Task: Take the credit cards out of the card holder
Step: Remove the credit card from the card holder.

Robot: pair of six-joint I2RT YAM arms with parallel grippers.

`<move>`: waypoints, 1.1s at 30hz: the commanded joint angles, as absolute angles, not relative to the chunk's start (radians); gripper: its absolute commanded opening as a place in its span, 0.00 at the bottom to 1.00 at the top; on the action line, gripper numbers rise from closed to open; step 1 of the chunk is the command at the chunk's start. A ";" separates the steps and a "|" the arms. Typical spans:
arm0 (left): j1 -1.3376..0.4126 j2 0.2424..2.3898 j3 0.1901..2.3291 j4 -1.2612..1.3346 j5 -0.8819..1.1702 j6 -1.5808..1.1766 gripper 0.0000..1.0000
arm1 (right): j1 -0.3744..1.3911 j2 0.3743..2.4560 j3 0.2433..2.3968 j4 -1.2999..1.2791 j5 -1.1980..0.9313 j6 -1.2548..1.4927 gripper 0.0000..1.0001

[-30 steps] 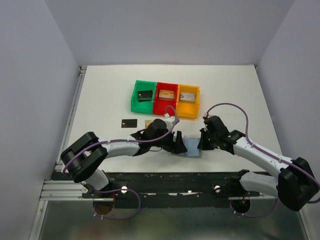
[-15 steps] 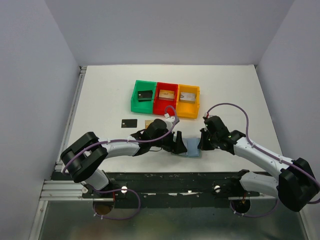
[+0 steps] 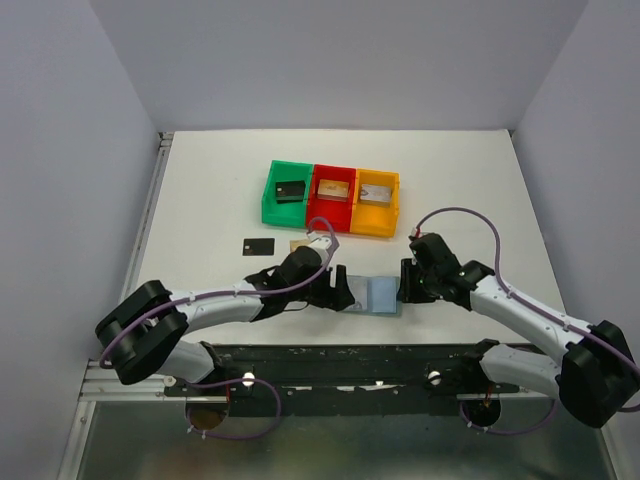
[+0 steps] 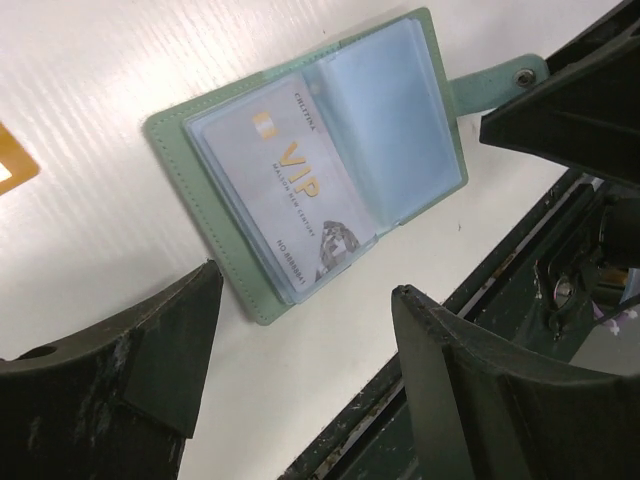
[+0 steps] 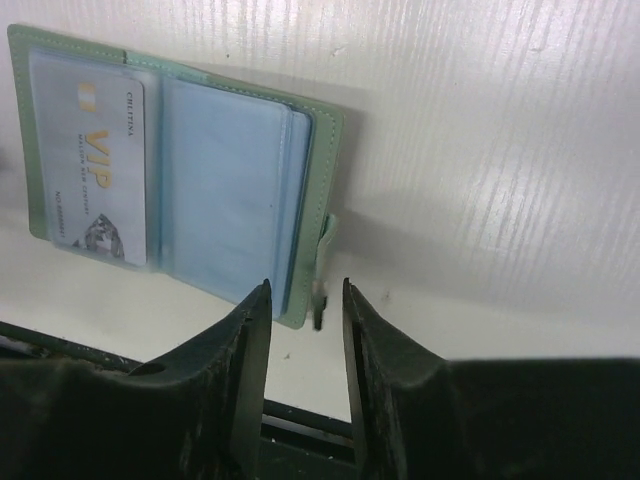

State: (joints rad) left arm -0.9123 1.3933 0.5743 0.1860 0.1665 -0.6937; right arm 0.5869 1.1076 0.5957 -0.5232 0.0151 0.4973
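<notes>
Nearest my end, the pale grey-green folding card holder [image 4: 405,110] lies opened flat on the white tabletop [image 3: 470,190] close to its near edge, light blue sleeves facing up; a silvery-grey printed card [image 4: 290,190] sits tucked in the left-hand sleeve, while the right-hand sleeves look empty from here. My left gripper [image 4: 308,283] hovers at the holder's left edge with its jaws spread wide and nothing between them. My right gripper [image 5: 306,288] is at the holder's right edge, jaws only narrowly apart; the holder's small closing strap [image 5: 322,260] stands between the tips with a sliver of gap on each side, so I read it as not clamped. Further out, a black card [image 3: 258,245] lies loose on the tabletop, and a golden-tan card [image 3: 296,245] just beside it is partly hidden by the left arm. Beyond those stand a green plastic bin [image 3: 270,195], a red plastic bin [image 3: 333,213] and a yellow plastic bin [image 3: 376,222], touching in a row, each with a small flat item inside.
</notes>
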 commanded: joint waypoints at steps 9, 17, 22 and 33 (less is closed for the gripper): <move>-0.882 1.264 0.604 0.141 0.084 -0.638 0.69 | 0.584 0.827 0.582 -0.349 -0.036 0.515 0.43; -0.862 1.373 0.572 0.319 0.209 -0.701 0.05 | 0.583 0.989 0.497 -0.034 -0.394 0.621 0.45; -0.862 1.433 0.558 0.363 0.212 -0.735 0.00 | 0.583 1.115 0.388 0.195 -0.449 0.716 0.47; -0.861 1.517 0.538 0.409 0.216 -0.753 0.00 | 0.581 1.308 0.313 0.366 -0.492 0.752 0.50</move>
